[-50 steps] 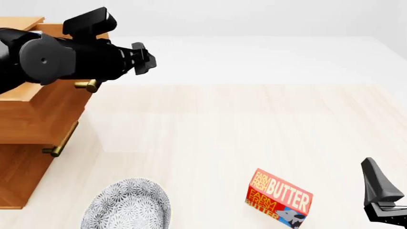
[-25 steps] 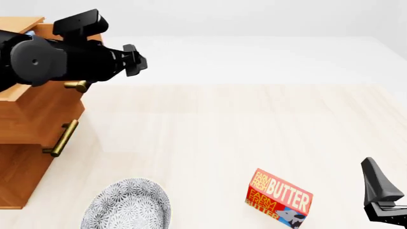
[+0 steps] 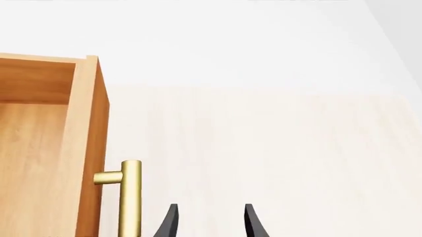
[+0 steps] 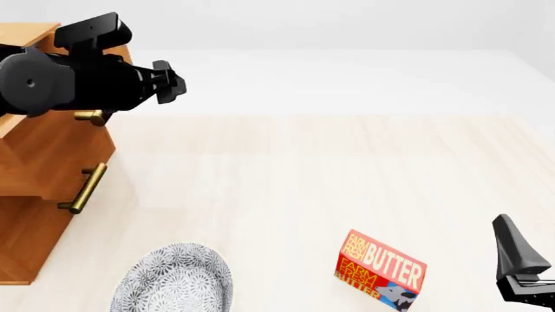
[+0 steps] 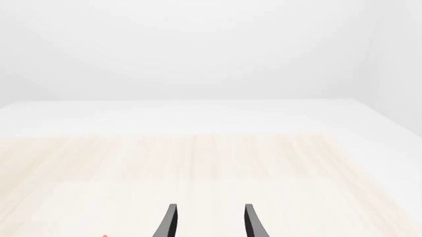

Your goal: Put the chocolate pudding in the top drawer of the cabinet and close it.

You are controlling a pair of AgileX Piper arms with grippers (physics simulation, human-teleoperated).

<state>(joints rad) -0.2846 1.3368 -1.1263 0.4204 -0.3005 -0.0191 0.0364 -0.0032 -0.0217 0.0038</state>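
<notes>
The orange-brown cabinet point(image 4: 30, 240) stands at the table's left edge. Its top drawer point(image 4: 78, 146) still sticks out to the right, and the left wrist view looks down into its bare wooden inside point(image 3: 33, 148). The brass handle point(image 3: 130, 197) runs just beside my left gripper point(image 3: 209, 222), which is open with nothing between its fingers. From the front, the left gripper point(image 4: 171, 83) hovers above and to the right of that handle point(image 4: 91, 117). My right gripper point(image 5: 209, 222) is open and empty low at the front right point(image 4: 518, 263). The chocolate pudding is out of view.
A red-and-yellow butter box point(image 4: 381, 270) stands near the front edge, left of the right gripper. A patterned grey plate point(image 4: 173, 279) lies at the front left by the cabinet. The lower drawer's brass handle point(image 4: 84, 188) juts out below the top drawer.
My left arm has moved left, and the top drawer's front and handle have slid left with it, further into the cabinet. The right arm has not moved.
</notes>
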